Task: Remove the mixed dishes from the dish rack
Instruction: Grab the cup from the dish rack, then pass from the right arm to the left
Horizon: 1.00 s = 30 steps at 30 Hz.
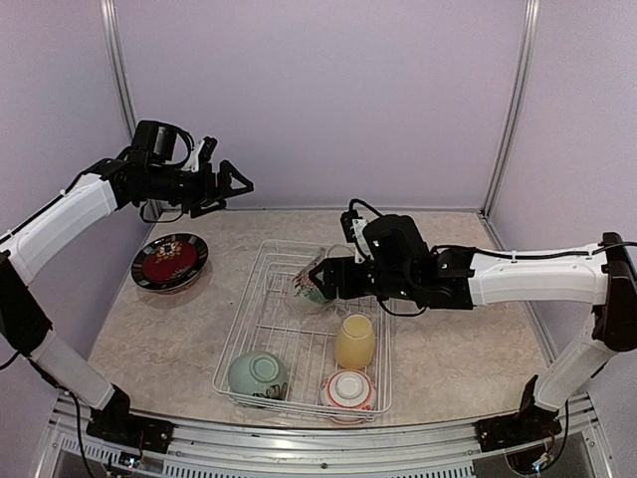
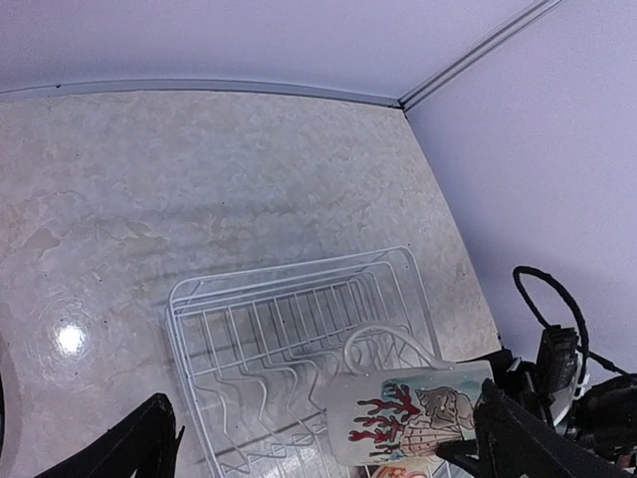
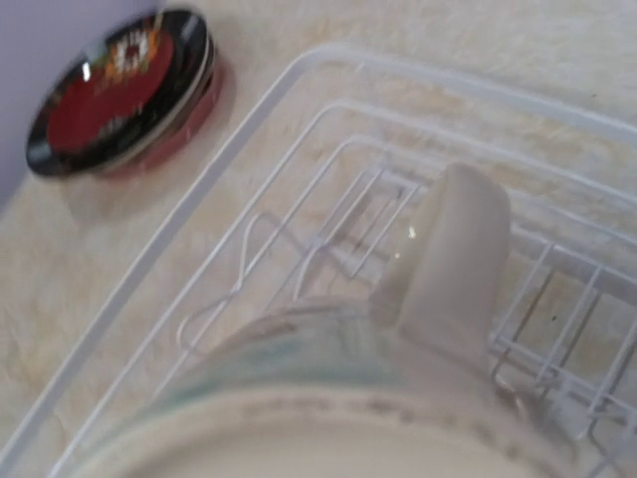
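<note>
The white wire dish rack [image 1: 239,317] lies mid-table. My right gripper [image 1: 326,280] is shut on the rim end of the tall white patterned mug [image 1: 307,287], which is tipped on its side over the rack's far half. In the right wrist view the mug [image 3: 328,398] fills the bottom, handle up; my fingers are hidden. The yellow cup [image 1: 355,341], pale-green bowl [image 1: 258,374] and red-and-white bowl [image 1: 349,390] sit in the rack's near half. My left gripper [image 1: 236,185] is open and empty, held high at the far left. Its view shows the rack [image 2: 289,269] and mug [image 2: 408,413].
A stack of plates, red floral with a dark rim on top [image 1: 170,261], lies on the table left of the rack; it also shows in the right wrist view [image 3: 124,90]. Lilac walls close the back and sides. Bare tabletop lies right of the rack.
</note>
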Tool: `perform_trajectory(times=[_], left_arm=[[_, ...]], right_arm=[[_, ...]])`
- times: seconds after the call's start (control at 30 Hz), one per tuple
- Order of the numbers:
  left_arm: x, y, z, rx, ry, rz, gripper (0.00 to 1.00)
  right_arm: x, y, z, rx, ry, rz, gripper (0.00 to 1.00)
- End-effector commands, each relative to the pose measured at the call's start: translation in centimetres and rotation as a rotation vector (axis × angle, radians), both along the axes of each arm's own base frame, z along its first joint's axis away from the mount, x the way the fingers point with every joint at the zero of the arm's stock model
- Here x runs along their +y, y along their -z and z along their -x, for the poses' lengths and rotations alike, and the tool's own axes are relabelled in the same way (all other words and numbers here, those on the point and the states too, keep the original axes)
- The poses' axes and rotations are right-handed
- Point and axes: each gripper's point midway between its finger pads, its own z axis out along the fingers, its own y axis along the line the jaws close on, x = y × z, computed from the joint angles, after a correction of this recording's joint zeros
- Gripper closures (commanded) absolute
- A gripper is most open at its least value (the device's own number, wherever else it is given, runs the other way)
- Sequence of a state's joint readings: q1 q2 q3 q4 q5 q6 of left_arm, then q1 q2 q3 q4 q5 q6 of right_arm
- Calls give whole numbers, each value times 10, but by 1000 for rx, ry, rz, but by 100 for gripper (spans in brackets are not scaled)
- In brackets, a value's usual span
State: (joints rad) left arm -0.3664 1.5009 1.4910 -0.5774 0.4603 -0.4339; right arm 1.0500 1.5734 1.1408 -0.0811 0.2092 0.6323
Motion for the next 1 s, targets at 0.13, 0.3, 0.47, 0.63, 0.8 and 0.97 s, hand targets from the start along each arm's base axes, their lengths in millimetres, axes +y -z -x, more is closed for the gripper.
perform_trajectory(times=[0.13, 0.3, 0.47, 0.63, 0.8, 0.97], left_arm=[[-38, -14, 26, 75, 210, 221, 6], [-58, -27, 43, 136, 357, 396, 12], [-69, -28, 54, 180, 456, 498, 19], [-91, -31, 77, 196, 603, 565, 19], [-112, -23, 96, 237, 699, 571, 19], [-117, -21, 101, 253, 746, 605, 26]], right_arm=[[-17, -133, -5, -240, 2, -495, 100], [-29, -152, -1, -284, 8, -599, 100], [-47, -171, 1, -341, 33, -662, 100], [-56, -185, 1, -392, 46, -708, 100], [-49, -196, 2, -410, -1, -743, 100], [-39, -192, 4, -396, -42, -756, 100]])
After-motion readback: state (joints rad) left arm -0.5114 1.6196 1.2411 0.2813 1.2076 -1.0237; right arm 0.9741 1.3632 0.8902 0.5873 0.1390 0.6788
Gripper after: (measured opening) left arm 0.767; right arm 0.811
